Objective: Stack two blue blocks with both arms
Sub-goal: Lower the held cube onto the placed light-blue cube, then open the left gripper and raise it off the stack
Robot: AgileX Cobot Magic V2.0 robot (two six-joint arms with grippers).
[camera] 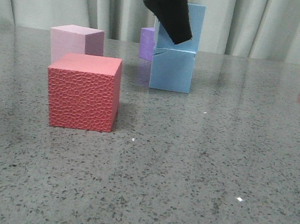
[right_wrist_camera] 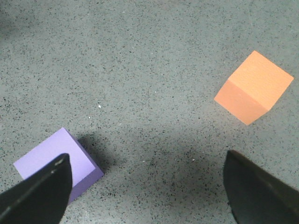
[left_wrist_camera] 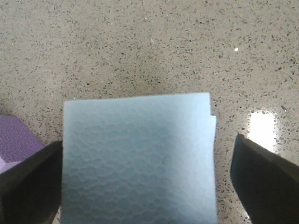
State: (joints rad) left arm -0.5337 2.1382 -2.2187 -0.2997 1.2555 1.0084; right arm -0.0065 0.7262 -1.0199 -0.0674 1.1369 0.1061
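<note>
Already one blue block (camera: 182,18) sits slightly offset atop the other (camera: 171,69), left hand (left_wrist_camera: 149,186) open astride it.

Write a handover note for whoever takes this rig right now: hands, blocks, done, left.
Left hand: open, fingers either side of the upper blue block, a clear gap on one side; the other looks close or touching.
Right hand: open, empty, over bare table between a purple cube and an orange cube.
Blocks: upper blue block sits on the lower blue block, slightly offset.
Done: stack is standing.
Left: probably only lifting the left hand straight up and checking the stack holds.
</note>
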